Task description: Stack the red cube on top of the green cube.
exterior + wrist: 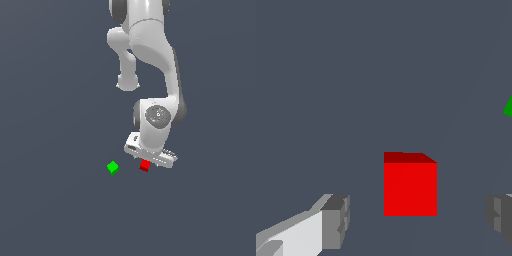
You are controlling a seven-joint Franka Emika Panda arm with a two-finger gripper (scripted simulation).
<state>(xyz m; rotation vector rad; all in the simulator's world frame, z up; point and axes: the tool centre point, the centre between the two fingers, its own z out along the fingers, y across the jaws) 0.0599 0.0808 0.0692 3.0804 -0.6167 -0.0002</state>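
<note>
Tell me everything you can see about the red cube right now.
The red cube is tiny, plain, bright red and matte, with no markings. It rests flat on the dark grey floor, directly below the gripper, whose open fingers stand on either side without touching it. In the exterior view it lies to the right of the green cube, apart from it.
</note>
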